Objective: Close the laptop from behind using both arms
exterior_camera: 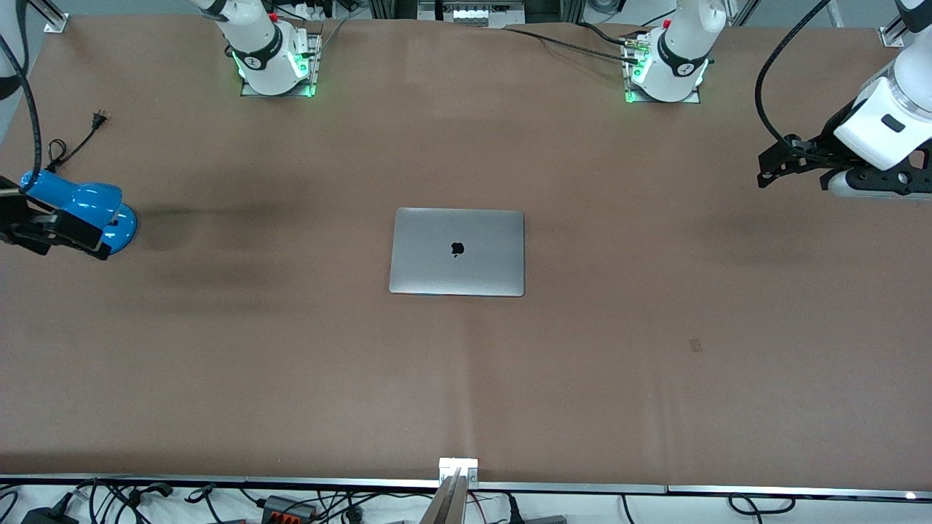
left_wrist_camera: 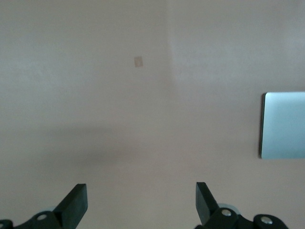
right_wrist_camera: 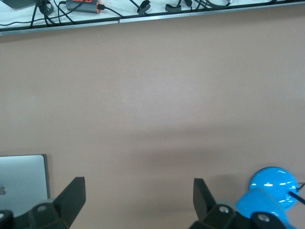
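The laptop [exterior_camera: 457, 252] lies shut and flat in the middle of the brown table, silver lid up with the dark apple logo showing. An edge of it shows in the left wrist view [left_wrist_camera: 283, 125] and in the right wrist view [right_wrist_camera: 21, 176]. My left gripper [exterior_camera: 768, 169] hangs open and empty over the table at the left arm's end, well apart from the laptop; it also shows in the left wrist view [left_wrist_camera: 140, 193]. My right gripper [exterior_camera: 87, 236] is open and empty at the right arm's end, over a blue object; it also shows in the right wrist view [right_wrist_camera: 138, 188].
A glossy blue rounded object [exterior_camera: 95, 205] with a black cord and plug [exterior_camera: 98, 118] sits at the right arm's end, also in the right wrist view [right_wrist_camera: 267, 191]. A small dark mark [exterior_camera: 695, 345] is on the table. Cables [exterior_camera: 291, 506] lie along the front edge.
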Motion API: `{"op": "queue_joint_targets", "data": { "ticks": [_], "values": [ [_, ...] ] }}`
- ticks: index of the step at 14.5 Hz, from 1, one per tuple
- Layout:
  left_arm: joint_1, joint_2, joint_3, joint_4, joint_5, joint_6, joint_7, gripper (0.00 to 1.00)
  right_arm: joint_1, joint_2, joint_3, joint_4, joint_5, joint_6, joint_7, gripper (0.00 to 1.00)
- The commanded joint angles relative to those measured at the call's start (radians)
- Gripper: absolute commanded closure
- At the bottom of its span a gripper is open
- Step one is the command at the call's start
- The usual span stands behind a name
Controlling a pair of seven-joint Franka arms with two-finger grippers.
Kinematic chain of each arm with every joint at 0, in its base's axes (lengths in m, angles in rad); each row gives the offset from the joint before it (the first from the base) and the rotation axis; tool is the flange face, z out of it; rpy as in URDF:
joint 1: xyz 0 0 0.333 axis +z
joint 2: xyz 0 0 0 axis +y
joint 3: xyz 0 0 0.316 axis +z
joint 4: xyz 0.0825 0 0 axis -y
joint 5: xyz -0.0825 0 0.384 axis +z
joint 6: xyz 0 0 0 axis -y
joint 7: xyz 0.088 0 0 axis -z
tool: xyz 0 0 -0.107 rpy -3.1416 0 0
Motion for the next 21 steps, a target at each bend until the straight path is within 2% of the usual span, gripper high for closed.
{"op": "queue_joint_targets", "data": {
  "ticks": [1, 6, 11, 15, 21],
  "values": [
    [0.013, -0.012, 0.008, 0.001, 0.018, -0.057, 0.031, 0.00, -0.022, -0.043, 0.037, -0.038, -0.056, -0.038, -0.020, 0.00],
    [0.014, -0.005, 0.003, 0.032, 0.022, -0.079, 0.042, 0.00, -0.023, -0.192, 0.039, -0.241, -0.061, -0.006, -0.017, 0.00],
    [0.007, -0.005, -0.013, 0.049, 0.065, -0.085, 0.040, 0.00, -0.023, -0.286, 0.039, -0.362, -0.065, 0.008, -0.022, 0.00],
    [0.001, -0.005, -0.012, 0.054, 0.067, -0.090, 0.032, 0.00, -0.023, -0.319, 0.039, -0.408, -0.065, 0.008, -0.023, 0.00],
    [-0.001, -0.005, -0.012, 0.066, 0.067, -0.107, 0.034, 0.00, -0.023, -0.326, 0.039, -0.414, -0.064, 0.001, -0.026, 0.00]
  ]
}}
